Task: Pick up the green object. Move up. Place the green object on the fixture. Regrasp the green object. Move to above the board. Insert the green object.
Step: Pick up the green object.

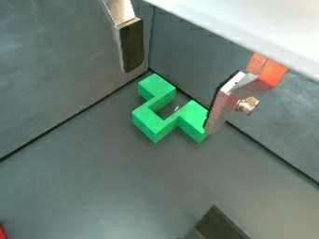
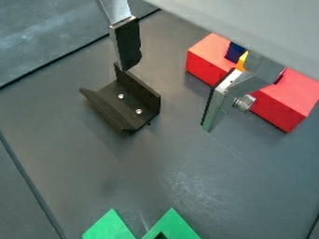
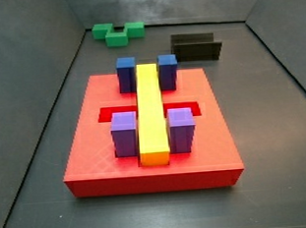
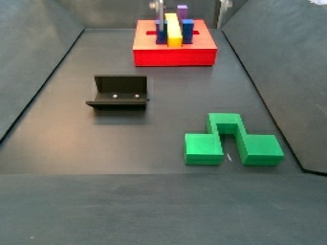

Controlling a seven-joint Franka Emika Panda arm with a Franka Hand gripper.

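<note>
The green object [image 1: 152,119] lies on the dark floor near a wall corner, also seen in both side views [image 3: 116,32] [image 4: 205,148]. My gripper [image 1: 177,79] hangs above it, open and empty, with its fingers [image 1: 129,42] well apart and off the piece. In a wrist view the gripper [image 2: 174,75] shows the black fixture [image 2: 125,105] and a corner of the red board [image 2: 206,58] beneath, with the green object [image 2: 112,227] at the edge. The fixture [image 4: 119,91] stands between the green object and the board [image 4: 179,55]. The gripper shows only at the top edge of the second side view.
The board [image 3: 106,159] carries blue and purple upright blocks and a long yellow bar [image 3: 149,111]. The fixture [image 3: 195,47] stands beyond it. Grey walls enclose the floor on all sides.
</note>
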